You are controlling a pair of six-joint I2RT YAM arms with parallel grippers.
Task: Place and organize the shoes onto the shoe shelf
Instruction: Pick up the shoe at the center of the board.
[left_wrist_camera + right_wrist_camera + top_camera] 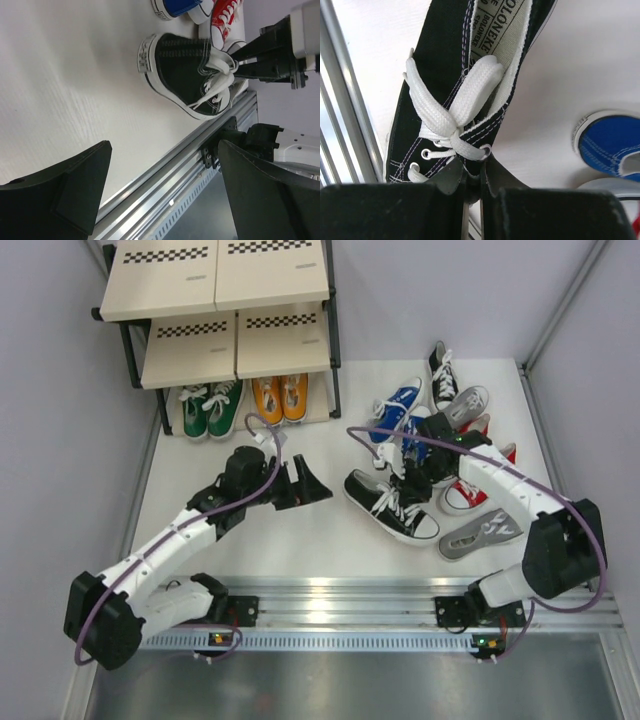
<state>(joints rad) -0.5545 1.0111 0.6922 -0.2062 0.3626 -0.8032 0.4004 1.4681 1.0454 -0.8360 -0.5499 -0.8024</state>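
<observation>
Only the green pair (210, 408) and orange pair (280, 397) sit on the shoe shelf (215, 280) at eleven o'clock, while the rest wait at three o'clock, the right tool (474, 172) clamped on a black sneaker (385, 508) and the left tool (165, 190) wide open and empty.

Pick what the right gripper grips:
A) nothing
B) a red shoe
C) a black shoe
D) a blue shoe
C: the right gripper is pinched shut on the black shoe at its eyelet edge.
</observation>
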